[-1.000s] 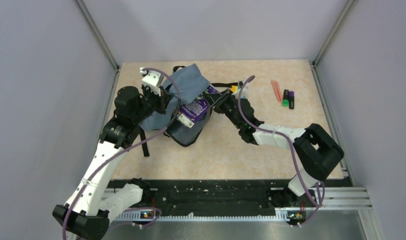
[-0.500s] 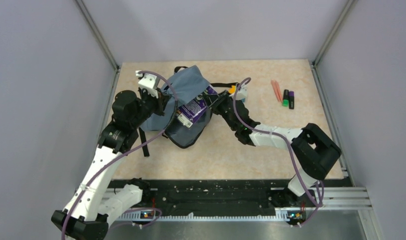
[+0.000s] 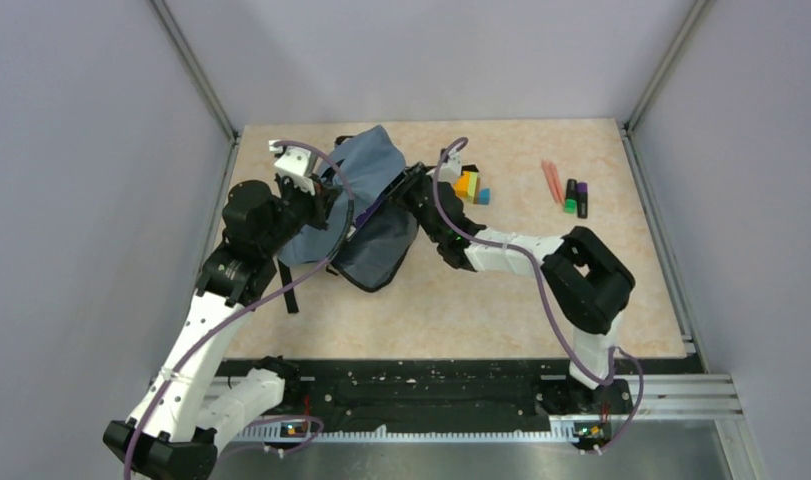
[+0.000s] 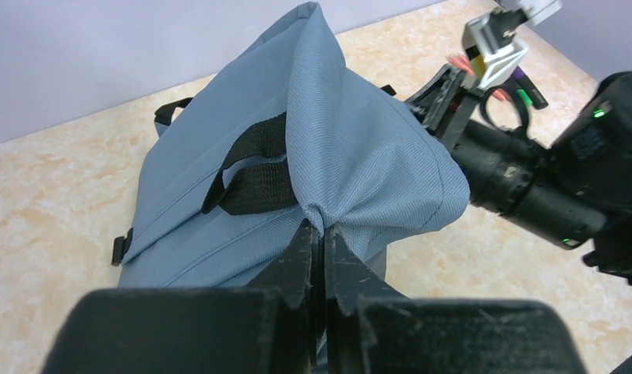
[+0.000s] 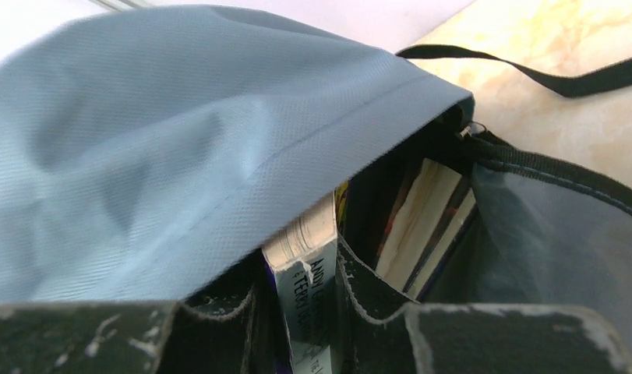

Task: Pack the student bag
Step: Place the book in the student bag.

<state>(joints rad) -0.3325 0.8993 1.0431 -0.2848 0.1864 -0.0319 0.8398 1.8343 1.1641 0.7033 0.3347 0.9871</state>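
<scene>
The student bag point(image 3: 371, 165), dusty-blue with black straps, lies at the back left of the table with its mouth facing right. My left gripper point(image 4: 318, 226) is shut on a pinch of the bag's top fabric point(image 4: 351, 148) and holds the flap up. My right gripper point(image 5: 301, 273) is at the bag's mouth, shut on the spine of a book point(image 5: 312, 284) that goes in under the blue flap point(image 5: 180, 140). More books point(image 5: 425, 226) stand inside the bag to the right of it. In the top view the right gripper point(image 3: 401, 190) sits at the opening.
Coloured blocks point(image 3: 471, 186) lie just right of the bag. Orange pencils point(image 3: 552, 182) and two highlighters point(image 3: 576, 198) lie further right. A black strap point(image 5: 562, 78) trails across the table behind the bag. Walls close in the table on three sides.
The right gripper has pushed the purple book leftwards into the bag, so only a strip of it now shows from above. The coloured blocks have come into view. The left gripper keeps its hold.
</scene>
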